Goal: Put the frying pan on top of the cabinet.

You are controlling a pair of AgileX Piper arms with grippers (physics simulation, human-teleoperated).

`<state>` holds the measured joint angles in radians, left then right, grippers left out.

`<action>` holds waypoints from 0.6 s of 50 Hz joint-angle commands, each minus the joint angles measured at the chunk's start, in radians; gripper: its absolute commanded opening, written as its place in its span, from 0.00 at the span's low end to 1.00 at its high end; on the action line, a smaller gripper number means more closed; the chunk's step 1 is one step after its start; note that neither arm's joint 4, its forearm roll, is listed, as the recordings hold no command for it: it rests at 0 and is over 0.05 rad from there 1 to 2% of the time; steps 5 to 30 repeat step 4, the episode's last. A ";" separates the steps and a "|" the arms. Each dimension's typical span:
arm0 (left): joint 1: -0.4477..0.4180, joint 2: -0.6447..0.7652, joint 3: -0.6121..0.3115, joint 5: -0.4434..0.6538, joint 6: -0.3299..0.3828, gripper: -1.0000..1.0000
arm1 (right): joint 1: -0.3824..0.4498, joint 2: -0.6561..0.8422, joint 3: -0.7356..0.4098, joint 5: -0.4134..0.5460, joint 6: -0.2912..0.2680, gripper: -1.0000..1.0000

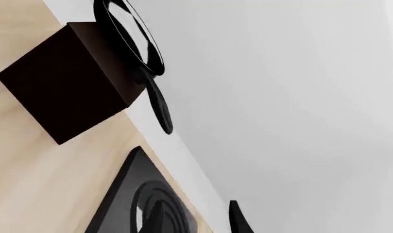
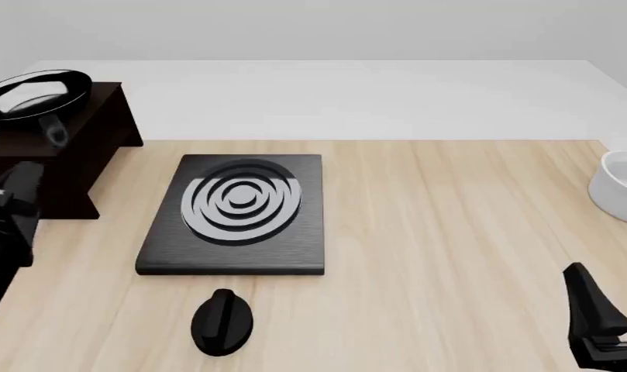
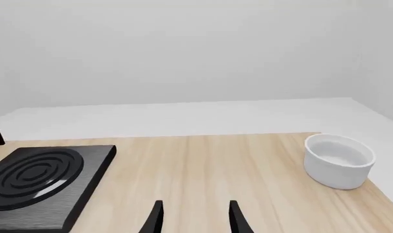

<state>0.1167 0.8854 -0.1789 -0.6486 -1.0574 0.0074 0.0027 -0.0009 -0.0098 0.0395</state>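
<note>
Both of your grippers hold nothing. Your frying pan (image 2: 36,94) sits on top of the cabinet (image 2: 80,151) at the table's far left, its handle hanging over the near edge. Your right gripper (image 3: 193,218) hangs with fingers apart; whether your left gripper (image 1: 238,221) is parted, I cannot tell.

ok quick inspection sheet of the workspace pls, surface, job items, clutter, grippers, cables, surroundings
surface: light wood table, white strip at its far side
job's things: frying pan sits on the cabinet, handle overhanging the edge
clutter: stove plate, black knob, white bowl
grippers: right gripper open, holding nothing; left gripper only one fingertip shows, state unclear
cables: nothing seen
surroundings: plain pale wall
</note>
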 commanded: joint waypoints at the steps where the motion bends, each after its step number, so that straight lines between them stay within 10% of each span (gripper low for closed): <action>1: -0.035 -0.522 0.115 0.374 0.059 1.00 | -0.001 -0.002 0.000 -0.007 -0.017 1.00; 30: -0.054 -0.645 0.109 0.494 0.083 1.00 | -0.002 -0.002 0.000 -0.009 -0.031 1.00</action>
